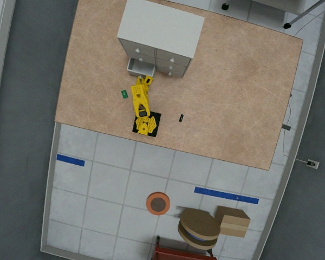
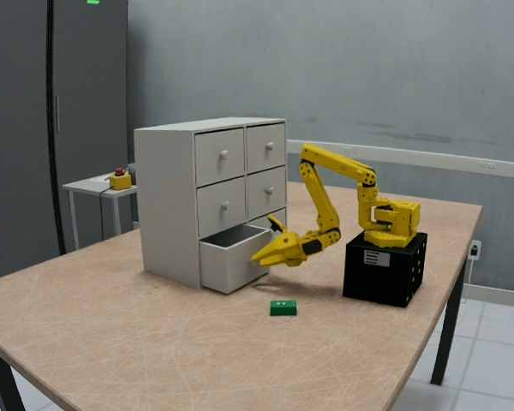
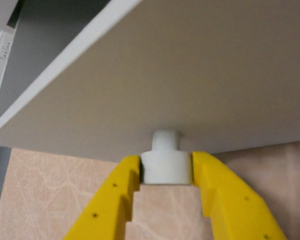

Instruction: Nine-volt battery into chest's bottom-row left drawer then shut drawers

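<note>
The white chest (image 1: 160, 26) (image 2: 166, 199) stands at the back of the table, two drawers wide and three high. Its bottom left drawer (image 1: 129, 65) (image 2: 226, 270) (image 3: 190, 75) is pulled partly out and looks empty inside. My gripper (image 1: 142, 79) (image 2: 254, 258) (image 3: 166, 159) is shut on that drawer's white knob (image 3: 165, 167). The nine-volt battery (image 1: 124, 93) (image 2: 283, 307), a small green block, lies flat on the table in front of the drawer, left of my arm and apart from the gripper.
A small black object (image 1: 181, 117) lies on the table to the right of my black base block (image 1: 156, 131) (image 2: 385, 274). The other drawers of the chest are shut. The table's front edge runs just by the base.
</note>
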`<state>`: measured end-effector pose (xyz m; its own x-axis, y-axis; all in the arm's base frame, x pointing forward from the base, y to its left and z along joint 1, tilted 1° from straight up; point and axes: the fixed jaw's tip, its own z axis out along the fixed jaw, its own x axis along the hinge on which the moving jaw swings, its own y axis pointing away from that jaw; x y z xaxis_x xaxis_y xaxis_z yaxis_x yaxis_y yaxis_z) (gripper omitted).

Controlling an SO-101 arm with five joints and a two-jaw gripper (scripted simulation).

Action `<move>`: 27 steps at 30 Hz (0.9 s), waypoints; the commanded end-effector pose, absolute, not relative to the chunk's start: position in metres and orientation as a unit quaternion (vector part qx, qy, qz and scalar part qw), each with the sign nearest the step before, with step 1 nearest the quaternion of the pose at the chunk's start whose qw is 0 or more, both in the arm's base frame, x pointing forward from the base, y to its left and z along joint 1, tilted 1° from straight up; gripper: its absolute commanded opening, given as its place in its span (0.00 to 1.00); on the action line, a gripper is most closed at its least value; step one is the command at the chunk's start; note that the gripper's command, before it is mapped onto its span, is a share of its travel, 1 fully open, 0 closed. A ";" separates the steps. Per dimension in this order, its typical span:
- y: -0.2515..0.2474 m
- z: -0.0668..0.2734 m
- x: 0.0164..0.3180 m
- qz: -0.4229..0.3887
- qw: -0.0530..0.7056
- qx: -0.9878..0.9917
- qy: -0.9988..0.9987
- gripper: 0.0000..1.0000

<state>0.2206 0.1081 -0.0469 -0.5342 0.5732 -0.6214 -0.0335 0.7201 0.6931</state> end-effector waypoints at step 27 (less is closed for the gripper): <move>0.112 -0.045 0.217 0.342 0.448 0.160 0.810 0.17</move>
<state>0.2179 0.1109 -0.0473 -0.5465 0.5643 -0.6188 -0.0406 0.7202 0.6926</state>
